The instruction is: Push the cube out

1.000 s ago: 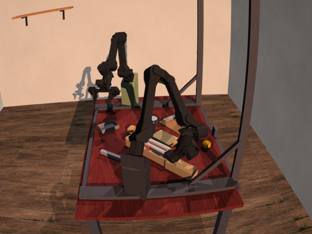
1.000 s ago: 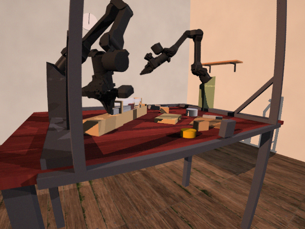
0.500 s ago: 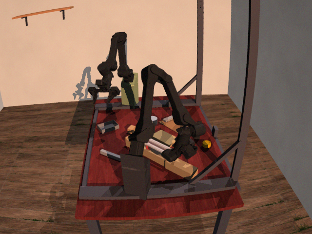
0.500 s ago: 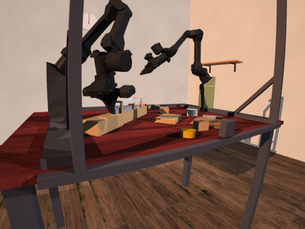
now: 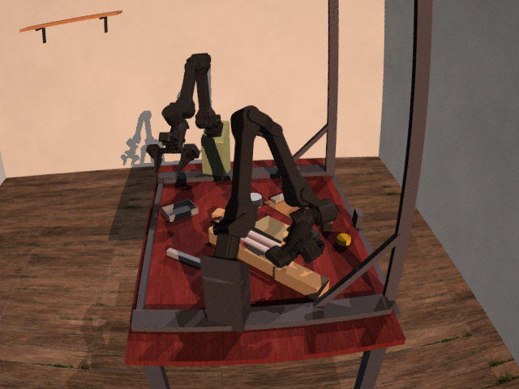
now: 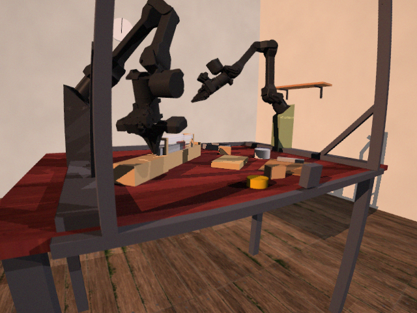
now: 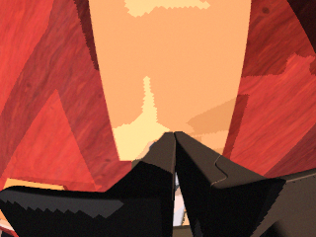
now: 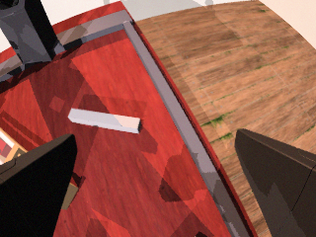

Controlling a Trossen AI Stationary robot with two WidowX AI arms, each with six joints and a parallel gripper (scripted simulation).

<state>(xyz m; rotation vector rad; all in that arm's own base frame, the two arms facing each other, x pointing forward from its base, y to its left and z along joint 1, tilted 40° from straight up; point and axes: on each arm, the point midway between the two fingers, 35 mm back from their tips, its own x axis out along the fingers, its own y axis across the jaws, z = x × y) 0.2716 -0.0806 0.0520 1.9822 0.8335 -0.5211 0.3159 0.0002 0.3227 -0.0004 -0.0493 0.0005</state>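
"Tan, long and blocky: is that the channel on the red table?"

"Yes, its solid end comes nearest in the top view. The black left gripper points down at it, fingers pressed together, nothing between them. I can't tell whether the tips touch it."

"And the cube?"

"I can't pick it out for certain. A small dull-red patch shows below the pale, striped roof, but I can't tell if that's it. Neither gripper has it up in the air."

"What lies around the channel?"

"A yellow round block to one side, a pale grey bar to the other. Farther back, a grey open tray and a white cylinder."

"Farthest off?"

"The black right gripper, raised above the table's far part, jaws wide, holding nothing."

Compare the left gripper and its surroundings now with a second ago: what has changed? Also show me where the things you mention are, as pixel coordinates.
The left gripper (image 5: 294,246) (image 6: 155,153) (image 7: 173,140) has shifted slightly, its wrist going rightward in the exterior view; the fingertips barely moved. Nothing was visibly taken or let go. The wooden channel (image 5: 293,275) (image 6: 174,162) (image 7: 173,59), yellow disc (image 5: 343,239) (image 6: 257,182) and right gripper (image 5: 169,168) (image 6: 192,101) (image 8: 156,141) look unchanged.
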